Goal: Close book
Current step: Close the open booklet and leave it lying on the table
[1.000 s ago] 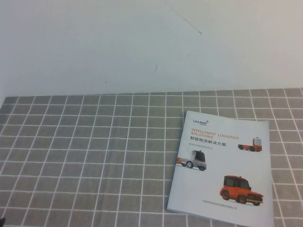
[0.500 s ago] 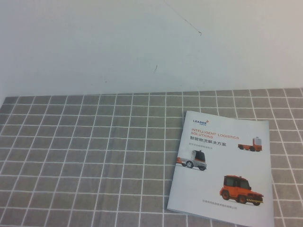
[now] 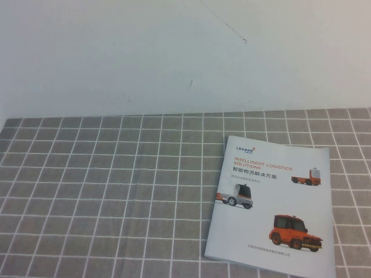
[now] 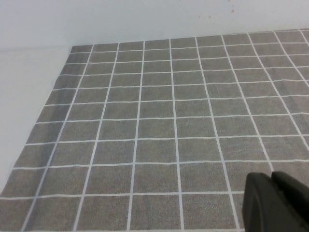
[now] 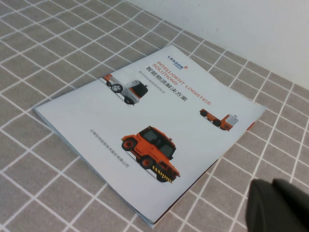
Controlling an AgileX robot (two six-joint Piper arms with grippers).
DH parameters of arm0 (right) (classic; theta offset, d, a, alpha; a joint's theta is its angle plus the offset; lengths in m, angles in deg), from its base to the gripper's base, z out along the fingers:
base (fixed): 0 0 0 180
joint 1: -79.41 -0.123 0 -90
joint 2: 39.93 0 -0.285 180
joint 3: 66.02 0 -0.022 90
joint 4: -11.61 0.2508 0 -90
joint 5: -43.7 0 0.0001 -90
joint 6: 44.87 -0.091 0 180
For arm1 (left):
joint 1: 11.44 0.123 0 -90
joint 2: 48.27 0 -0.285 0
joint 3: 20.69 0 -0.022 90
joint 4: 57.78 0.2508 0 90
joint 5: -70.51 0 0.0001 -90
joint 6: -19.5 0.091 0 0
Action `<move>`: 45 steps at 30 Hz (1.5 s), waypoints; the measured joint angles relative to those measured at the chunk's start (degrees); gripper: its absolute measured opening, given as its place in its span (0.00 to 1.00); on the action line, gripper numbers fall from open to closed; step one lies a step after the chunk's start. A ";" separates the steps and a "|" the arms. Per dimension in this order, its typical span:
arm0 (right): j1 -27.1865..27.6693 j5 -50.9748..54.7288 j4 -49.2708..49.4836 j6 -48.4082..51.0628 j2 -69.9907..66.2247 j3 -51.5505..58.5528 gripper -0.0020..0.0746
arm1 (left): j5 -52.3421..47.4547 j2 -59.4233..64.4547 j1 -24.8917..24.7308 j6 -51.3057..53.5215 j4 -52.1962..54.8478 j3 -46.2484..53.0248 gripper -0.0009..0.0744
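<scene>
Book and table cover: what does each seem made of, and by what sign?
Book: paper, likely a smooth coated cover; crisp colour print, thin page edges. Table cover: probably woven cloth or felt; grey, speckled, matt, white grid lines. Left gripper hangs over bare cover; right gripper hangs near the book.

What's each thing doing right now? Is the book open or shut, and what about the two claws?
book: shut, lying flat, cover up.
checked cloth: spread flat under the book.
left claw: over bare cloth, no book near it, touching nothing.
right claw: over the cloth beside the book, not touching it.
</scene>
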 joint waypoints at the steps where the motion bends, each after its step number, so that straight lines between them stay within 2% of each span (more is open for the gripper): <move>1: 0.00 0.00 0.00 0.00 0.00 0.00 0.02 | 0.00 0.00 0.00 -0.14 0.00 0.00 0.01; 21: 0.00 -0.12 0.10 0.14 0.08 0.00 0.02 | -0.05 0.00 0.00 -0.82 0.00 0.00 0.01; 27: 0.00 -9.16 -0.03 -0.41 0.79 2.31 0.02 | -0.13 -0.04 0.00 -0.82 0.00 0.00 0.01; 29: 0.00 -12.62 -2.08 -3.91 1.45 3.85 0.02 | -0.13 -0.04 0.00 -0.82 0.00 0.00 0.01; 34: 0.00 -13.52 -21.67 -27.88 5.30 6.46 0.02 | -0.13 -0.04 0.00 -0.82 0.00 0.00 0.01; 36: 0.00 -14.49 -26.54 -33.16 7.61 7.97 0.02 | -0.13 -0.04 0.00 -0.82 0.00 0.00 0.01; 45: 0.00 -30.89 -29.68 -34.20 12.19 19.04 0.02 | -0.13 -0.04 0.00 -0.82 0.00 0.00 0.01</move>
